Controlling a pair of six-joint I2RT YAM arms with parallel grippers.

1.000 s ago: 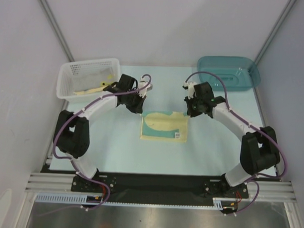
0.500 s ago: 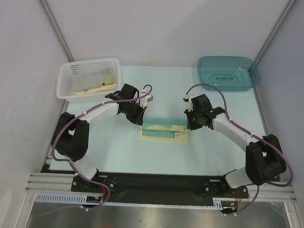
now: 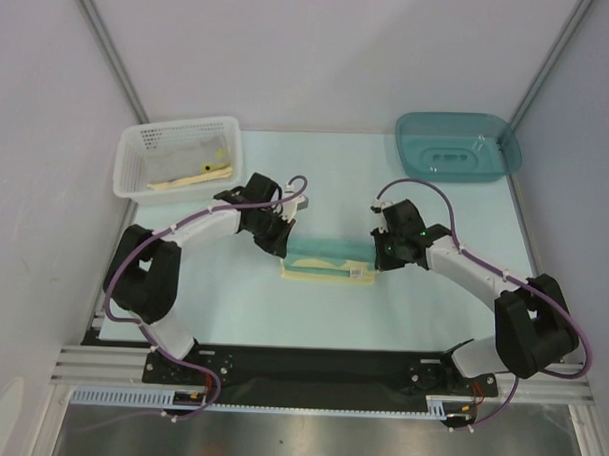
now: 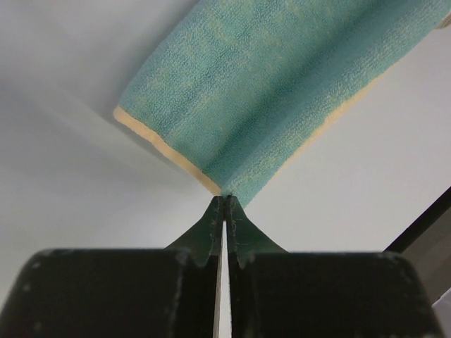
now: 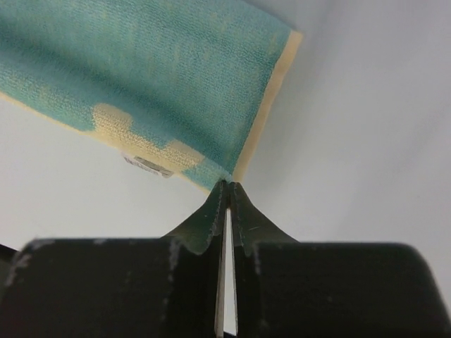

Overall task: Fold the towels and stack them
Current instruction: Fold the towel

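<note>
Hidden: from above, your arms point(image 3: 210, 220) cover the fingertips and both ends of the towel point(image 3: 328, 259). Each wrist view cuts the towel off partway along. Its tag point(image 5: 146, 164) is too small to read. You cannot count the basket towels point(image 3: 187, 166).

Room: the towel lies mid-table point(image 3: 412, 312), well apart from every edge. The basket point(image 3: 129, 172) is in the far left corner, near your left arm but not touching it. The bin point(image 3: 413, 142) is in the far right corner, near your right arm but well apart from the left.

Towel: folded, with its long axis left to right, parallel with the near edge. The teal face is up and a yellow strip runs along the near side.

Left gripper point(image 4: 224, 203): fingers pressed together, nipping a corner at the towel's left end.

Right gripper point(image 5: 227, 187): likewise pinched, on a corner at the right end.
</note>
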